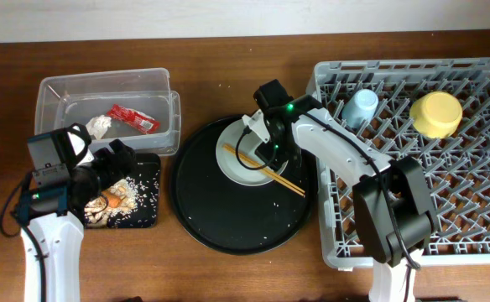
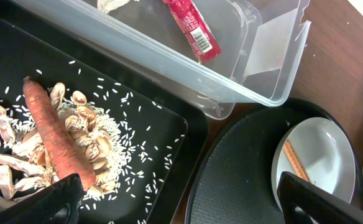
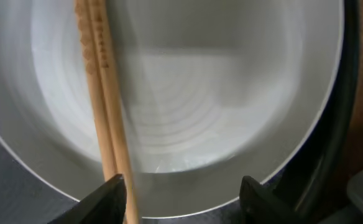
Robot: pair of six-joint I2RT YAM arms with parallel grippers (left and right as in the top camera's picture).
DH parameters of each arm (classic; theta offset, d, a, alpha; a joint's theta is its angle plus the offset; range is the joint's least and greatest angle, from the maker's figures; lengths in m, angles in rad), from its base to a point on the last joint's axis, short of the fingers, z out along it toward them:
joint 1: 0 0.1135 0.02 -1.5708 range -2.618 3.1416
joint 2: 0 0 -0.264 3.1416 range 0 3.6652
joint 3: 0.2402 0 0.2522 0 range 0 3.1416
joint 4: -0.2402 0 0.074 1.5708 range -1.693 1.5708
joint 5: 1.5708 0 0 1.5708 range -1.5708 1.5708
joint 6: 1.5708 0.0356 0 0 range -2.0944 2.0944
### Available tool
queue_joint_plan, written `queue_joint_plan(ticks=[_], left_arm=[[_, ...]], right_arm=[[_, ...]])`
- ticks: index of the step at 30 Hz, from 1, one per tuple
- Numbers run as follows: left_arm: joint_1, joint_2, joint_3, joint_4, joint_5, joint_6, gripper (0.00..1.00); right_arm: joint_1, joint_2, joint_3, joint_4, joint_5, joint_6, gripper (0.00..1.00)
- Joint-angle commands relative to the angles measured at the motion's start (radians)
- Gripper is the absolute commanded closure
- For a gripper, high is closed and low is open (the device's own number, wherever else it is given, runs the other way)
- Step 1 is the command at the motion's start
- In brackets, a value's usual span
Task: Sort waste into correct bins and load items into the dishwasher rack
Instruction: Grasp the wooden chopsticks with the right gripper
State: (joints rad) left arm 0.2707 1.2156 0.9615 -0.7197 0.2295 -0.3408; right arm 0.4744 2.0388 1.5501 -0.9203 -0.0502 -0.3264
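Observation:
The clear tub (image 1: pixel 60 88) holds the red wrapper (image 1: pixel 134 119) and the white tissue (image 1: pixel 99 126). The black rectangular tray (image 1: pixel 148 189) holds the orange carrot (image 2: pixel 54 137), beige scraps (image 2: pixel 85 140) and rice. My left gripper (image 2: pixel 181 205) is open and empty, above that tray. The grey plate (image 1: pixel 228 159) lies on the round black tray (image 1: pixel 220 218) with the chopsticks (image 1: pixel 266 170) across it. My right gripper (image 3: pixel 184 202) is open low over the plate (image 3: pixel 200 93), its left finger next to the chopsticks (image 3: pixel 104 93). The pink cup is out of view.
The grey dishwasher rack (image 1: pixel 446 193) fills the right side. It holds a light blue cup (image 1: pixel 361 107) and a yellow bowl (image 1: pixel 436 113) near its far edge. Rice grains are scattered on the round tray.

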Motion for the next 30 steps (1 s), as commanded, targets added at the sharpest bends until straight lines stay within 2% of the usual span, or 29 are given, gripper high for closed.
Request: queue_joint_plan(ticks=[1, 4, 5, 9, 19, 24, 28, 30], left_arm=[[0.003, -0.006, 0.018, -0.001, 0.008, -0.006, 0.01], [0.003, -0.006, 0.018, -0.001, 0.008, -0.006, 0.01], [0.003, -0.006, 0.018, -0.001, 0.008, -0.006, 0.01], [0.003, -0.006, 0.018, -0.001, 0.008, -0.006, 0.01], [0.003, -0.006, 0.018, -0.001, 0.008, -0.006, 0.01], [0.003, -0.006, 0.018, -0.001, 0.008, -0.006, 0.01], [0.003, -0.006, 0.018, -0.001, 0.008, -0.006, 0.01], [0.003, -0.006, 0.018, 0.000, 0.007, -0.006, 0.01]], right_arm=[[-0.003, 0.012, -0.013, -0.016, -0.059, -0.006, 0.42], [-0.003, 0.012, -0.014, -0.042, -0.090, -0.006, 0.43], [-0.003, 0.012, -0.014, -0.049, -0.090, -0.006, 0.49], [-0.003, 0.012, -0.014, -0.051, -0.089, -0.006, 0.60], [0.010, 0.033, -0.020, -0.045, -0.108, -0.006, 0.60], [0.022, 0.034, -0.082, 0.045, -0.093, -0.006, 0.59], [0.023, 0.033, -0.073, 0.037, -0.112, 0.008, 0.59], [0.023, 0.026, 0.049, -0.031, -0.164, 0.047, 0.51]])
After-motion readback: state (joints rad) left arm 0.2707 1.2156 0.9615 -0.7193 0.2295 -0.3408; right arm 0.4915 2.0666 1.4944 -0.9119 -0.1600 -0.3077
